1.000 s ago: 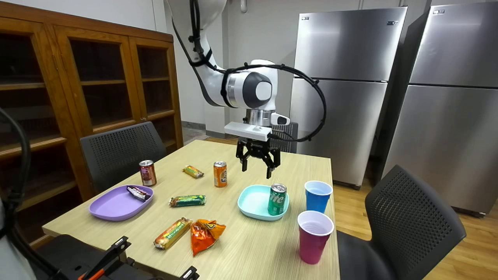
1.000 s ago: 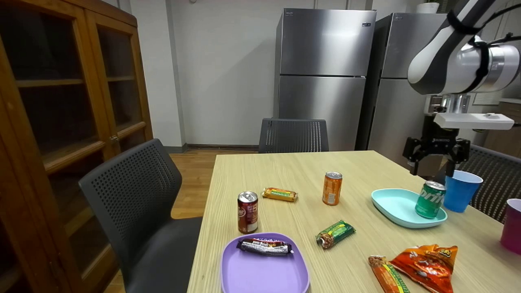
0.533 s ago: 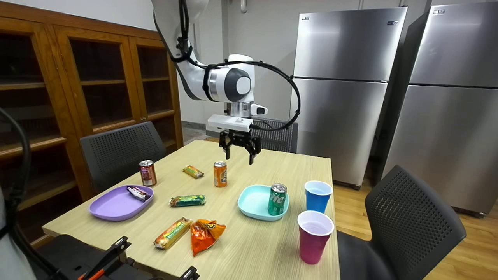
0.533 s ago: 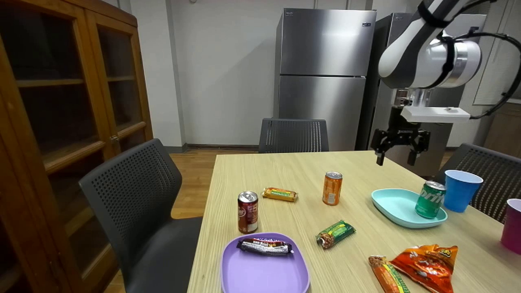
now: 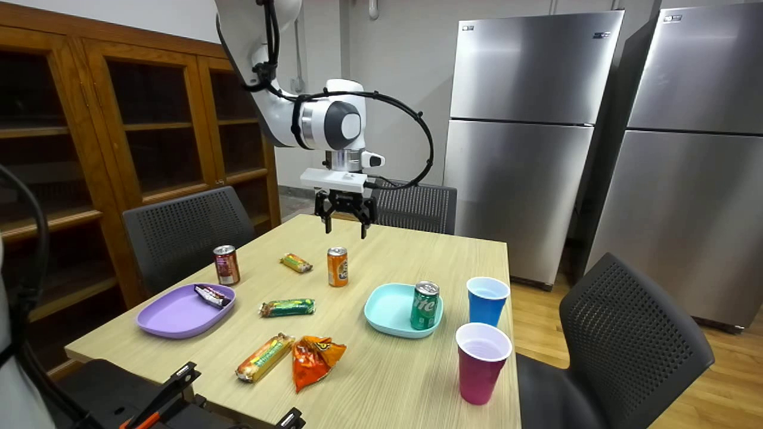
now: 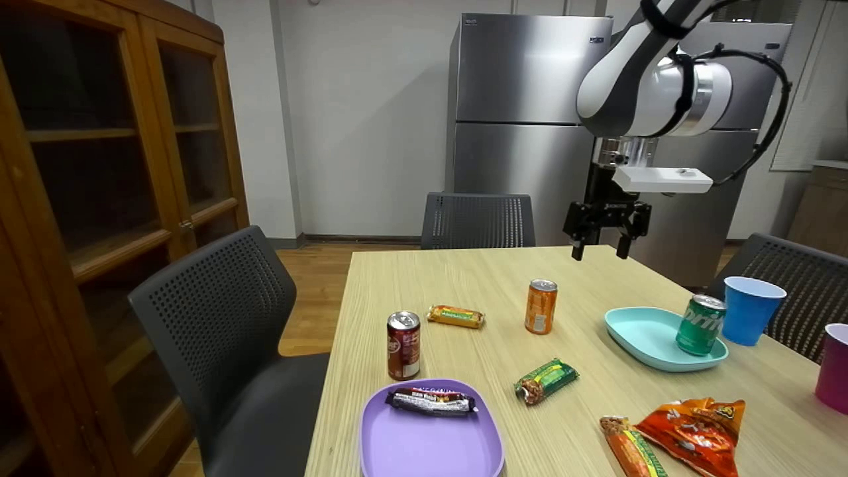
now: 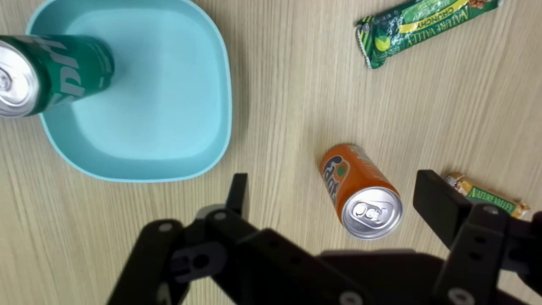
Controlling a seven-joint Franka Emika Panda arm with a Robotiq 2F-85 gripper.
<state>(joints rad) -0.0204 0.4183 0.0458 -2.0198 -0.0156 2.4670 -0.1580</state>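
Note:
My gripper (image 5: 346,231) hangs open in the air above the table, its fingers wide apart with nothing held. Closest to it stands an upright orange Fanta can (image 5: 337,267). In the wrist view this orange can (image 7: 360,190) shows well below the fingers (image 7: 440,203), in the gap between them and touching neither. A green Sprite can (image 6: 700,324) stands on a turquoise plate (image 6: 636,331) toward the table's side. Seen from the wrist, the turquoise plate (image 7: 139,171) lies to the left, and a yellow-wrapped bar (image 7: 487,197) is partly hidden behind a finger.
A dark red can (image 6: 403,344) stands beside a purple plate (image 6: 430,450) that holds a dark-wrapped bar (image 6: 432,402). A green bar (image 5: 287,307), another granola bar (image 5: 265,357) and an orange snack bag (image 5: 316,360) lie nearby. Blue (image 5: 487,301) and magenta (image 5: 483,363) cups line one edge.
The arm has moved away from above the turquoise plate toward the orange can, shifting left in both exterior views. The gripper has stayed open, and the objects on the table have not moved.

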